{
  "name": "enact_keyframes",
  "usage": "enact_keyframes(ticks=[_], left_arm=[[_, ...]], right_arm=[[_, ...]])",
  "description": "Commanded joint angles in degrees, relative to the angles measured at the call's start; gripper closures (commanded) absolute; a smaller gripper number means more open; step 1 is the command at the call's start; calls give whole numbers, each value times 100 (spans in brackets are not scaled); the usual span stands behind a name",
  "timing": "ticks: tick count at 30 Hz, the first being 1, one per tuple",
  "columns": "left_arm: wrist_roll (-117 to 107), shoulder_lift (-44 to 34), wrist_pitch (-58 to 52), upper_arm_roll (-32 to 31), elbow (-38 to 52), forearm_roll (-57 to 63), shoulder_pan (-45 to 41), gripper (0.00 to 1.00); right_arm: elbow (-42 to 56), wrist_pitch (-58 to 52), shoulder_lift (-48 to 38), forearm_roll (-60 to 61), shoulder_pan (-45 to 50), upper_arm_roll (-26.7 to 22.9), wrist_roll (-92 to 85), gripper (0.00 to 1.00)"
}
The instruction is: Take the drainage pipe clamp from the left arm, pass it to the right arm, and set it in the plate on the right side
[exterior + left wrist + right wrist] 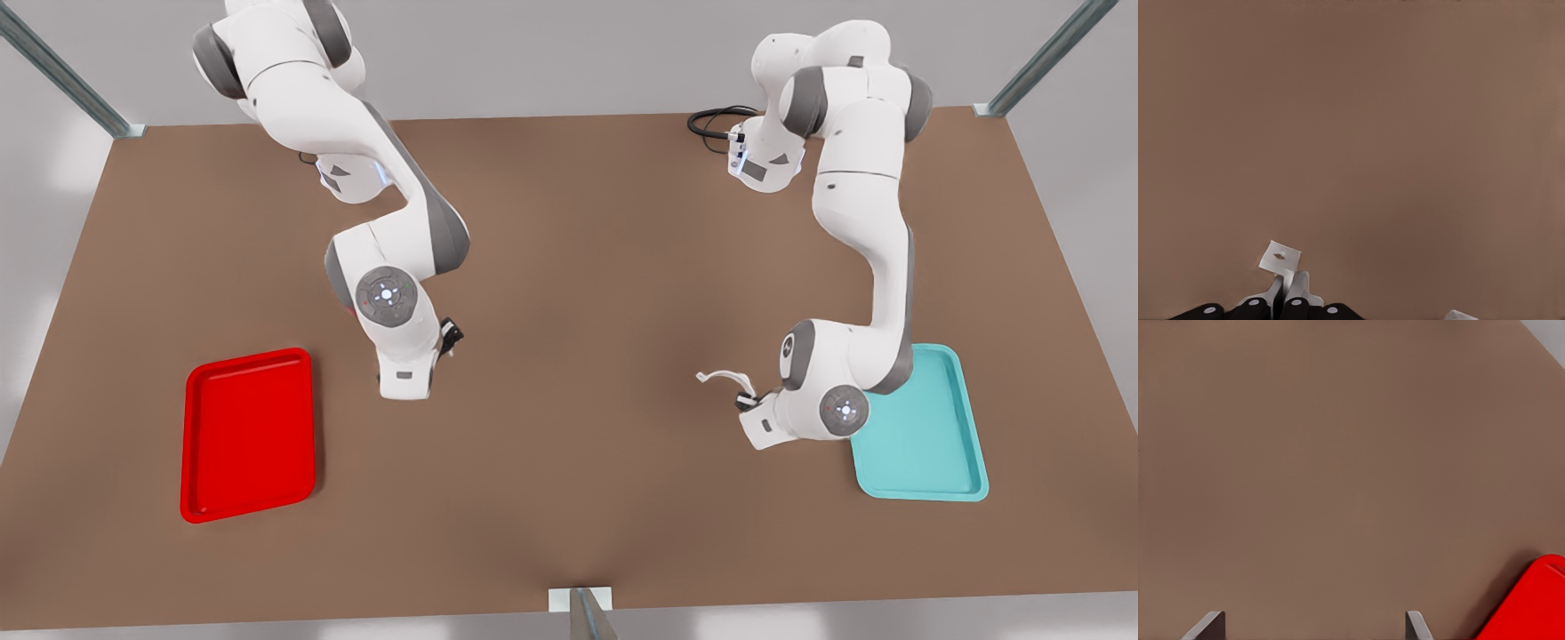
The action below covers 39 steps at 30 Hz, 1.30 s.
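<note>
The drainage pipe clamp is a thin white curved strap, held over the brown table just off the teal tray's edge. My left gripper, on the front view's right, is shut on it. In the left wrist view a flat tab of the clamp sticks out past the closed left gripper. The plate is the red tray on the front view's left, and its corner appears in the right wrist view. My right gripper hangs open beside the plate, and the right wrist view shows nothing between the fingers of this gripper.
A teal tray lies partly under the left arm on the front view's right. The brown table stretches bare between the two arms. Metal frame posts stand at the far corners, and a small bracket sits at the near edge.
</note>
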Motion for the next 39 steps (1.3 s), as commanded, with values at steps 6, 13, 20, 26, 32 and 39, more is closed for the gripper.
enact_keyframes(ticks=[6, 13, 20, 26, 32, 39], left_arm=[[-6018, 189, 36, -388, 560, -16, -526, 79], [-6905, 312, 362, -142, 770, 28, -1325, 79], [-7345, 383, 178, -71, 1061, -446, -1607, 79], [-7793, 391, 160, -80, 1166, -701, -1870, 79], [-7907, 409, 169, -80, 1166, -710, -1976, 79], [-8021, 400, 134, -71, 1210, -710, -2020, 79]], right_arm=[[76, 1320, 686, 420, 39, 485, -4334, 0], [41, 1829, 897, 411, 179, 1047, -4492, 0], [23, 2225, 1020, 411, 311, 1074, -4484, 0], [14, 2234, 1011, 394, 303, 1074, -4808, 0], [-135, 2963, 1002, 358, 338, 1074, -5609, 0], [-548, 3438, 941, 358, 347, 1074, -6224, 0]])
